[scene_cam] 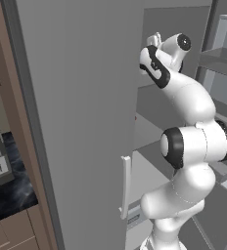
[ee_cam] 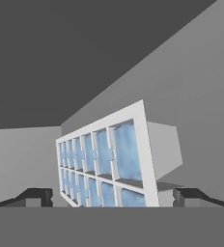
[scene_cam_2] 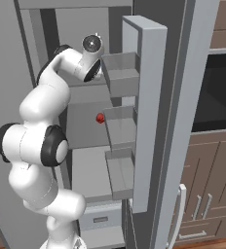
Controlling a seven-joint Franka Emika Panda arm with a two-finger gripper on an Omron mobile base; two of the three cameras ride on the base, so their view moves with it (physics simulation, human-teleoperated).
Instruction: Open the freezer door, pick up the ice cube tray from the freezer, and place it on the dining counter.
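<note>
The ice cube tray (ee_cam: 102,164), pale with a grid of blue-white cells, lies on a grey shelf inside the freezer, tilted in the hand view. My gripper (ee_cam: 111,198) is open, one dark fingertip (ee_cam: 36,197) on each side of the tray's near end, not touching it. From the base, the hand (scene_cam: 154,40) reaches into the upper compartment. The freezer door (scene_cam_2: 151,97) stands swung open to the right, with shelf bins on its inner face. The dining counter is out of view.
The closed grey twin door (scene_cam: 81,122) with its pale handle (scene_cam: 126,185) stands close on the arm's left. A small red thing (scene_cam_2: 100,117) sits on a lower shelf. A black marble worktop (scene_cam: 8,193) lies far left, brown cabinets (scene_cam_2: 207,185) on the right.
</note>
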